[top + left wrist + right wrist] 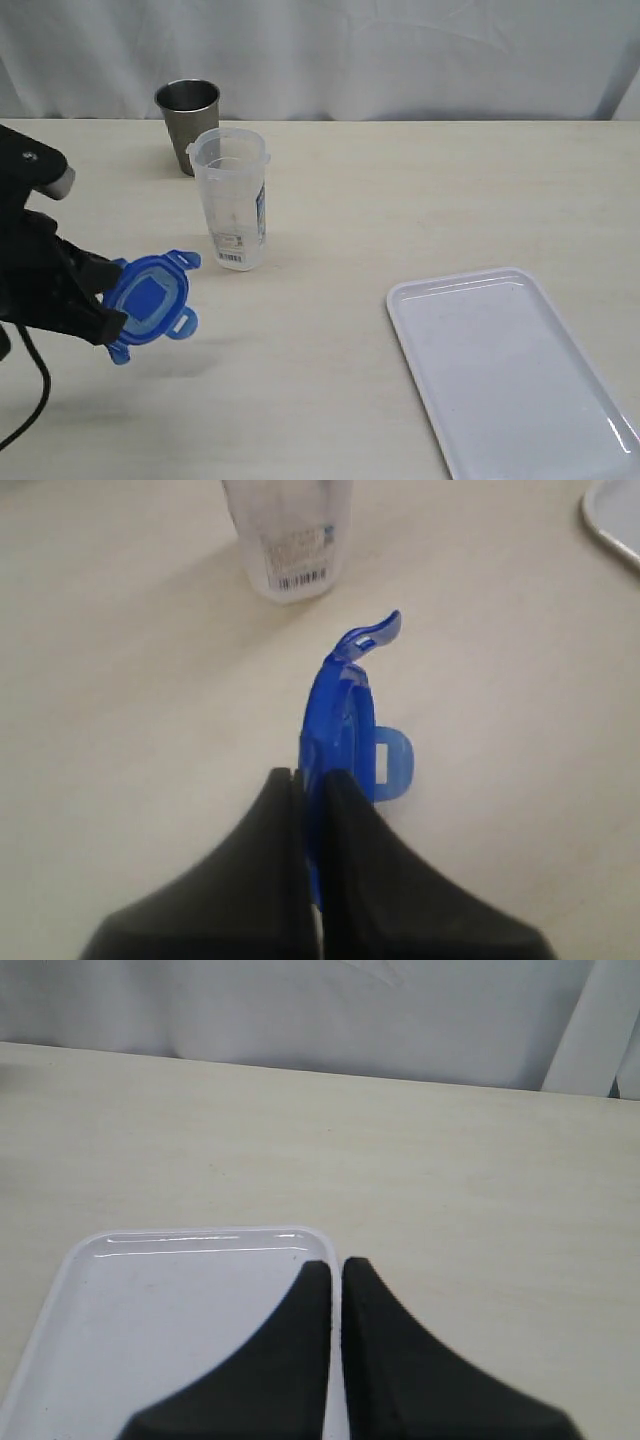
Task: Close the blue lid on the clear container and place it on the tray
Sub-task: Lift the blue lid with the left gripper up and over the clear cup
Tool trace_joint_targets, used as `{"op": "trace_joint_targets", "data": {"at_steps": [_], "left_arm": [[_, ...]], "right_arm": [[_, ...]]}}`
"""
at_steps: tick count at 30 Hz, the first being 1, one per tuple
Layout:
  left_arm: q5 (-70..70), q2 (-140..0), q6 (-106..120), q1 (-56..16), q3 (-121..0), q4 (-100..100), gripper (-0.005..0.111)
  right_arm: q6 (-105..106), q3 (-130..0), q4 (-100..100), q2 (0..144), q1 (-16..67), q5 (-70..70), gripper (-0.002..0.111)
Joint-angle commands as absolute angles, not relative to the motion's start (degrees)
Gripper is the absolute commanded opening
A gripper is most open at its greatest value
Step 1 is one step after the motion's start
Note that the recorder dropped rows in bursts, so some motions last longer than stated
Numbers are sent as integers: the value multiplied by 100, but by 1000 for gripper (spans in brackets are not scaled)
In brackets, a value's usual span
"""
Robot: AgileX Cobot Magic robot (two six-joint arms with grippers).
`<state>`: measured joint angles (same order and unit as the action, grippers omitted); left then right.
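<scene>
Gripping the blue lid (148, 297) by its rim: left fingers (250, 880), black, closed on it and holding it clear of the desk (400, 200), faint shadow beneath.
- Lid tilted in the exterior view, lighter centre facing the camera, snap tabs sticking out around the edge.
- Edge-on in the left wrist view, so neither face readable there; the part nearest the wrist hidden between the fingers.
- Left arm cut off by the frame edge, black cable (45, 375) trailing below it.

Clear container (230, 200):
- Upright on the desk and open-topped, beyond the lid and apart from it.
- White barcode label near the base.
- Upper part cut off in the left wrist view.

Grey steel cup (188, 115):
- Just behind the container, one lower side hidden by it.
- Touching it or not, cannot tell.

Tray (510, 370):
- White, lying flat on the desk at the right, well apart from the container.
- Lower right end cut off by the frame.

Right fingers (280, 1360):
- Drawn together but for a thin slit, hanging above the tray's edge.
- Seen only through the right wrist view, outside the exterior frame.

Surface and room:
- Desk pale, faintly wood-grained, matt.
- White draped cloth (400, 50) behind it, closing off the room.
</scene>
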<state>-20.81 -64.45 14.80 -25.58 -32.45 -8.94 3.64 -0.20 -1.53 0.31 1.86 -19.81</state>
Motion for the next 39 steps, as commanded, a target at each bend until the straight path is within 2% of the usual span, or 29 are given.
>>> {"op": "trace_joint_targets", "data": {"at_steps": [1, 6, 11, 14, 16, 19, 26, 34, 39], "left_arm": [[-1865, -5764, 1521, -2600, -3280, -86, 0], [-859, -5443, 1521, -2600, -3334, 1322, 0], [-613, -5431, 1521, -2600, -3851, 2401, 0], [440, -5661, 1521, -2600, -4123, 3515, 0], [633, -6063, 1640, -2578, -4447, 4007, 0], [600, -7020, 1864, -2240, -5055, 4007, 0], [720, -8282, 2015, -1791, -6157, 3983, 0], [1054, -9807, 2367, -1703, -7280, 4005, 0], [1474, -10237, 2367, -1713, -7408, 3988, 0]], "right_arm": [[372, 0, -176, 0, 150, -1961, 4], [372, 0, -176, 0, 150, -1961, 4], [372, 0, -176, 0, 150, -1961, 4], [360, 0, -176, 0, 150, -1961, 4], [360, 0, -176, 0, 150, -1961, 4], [360, 0, -176, 0, 150, -1961, 4], [360, 0, -176, 0, 150, -1961, 4], [372, 0, -176, 0, 150, -1961, 4], [372, 0, -176, 0, 150, -1961, 4]]}}
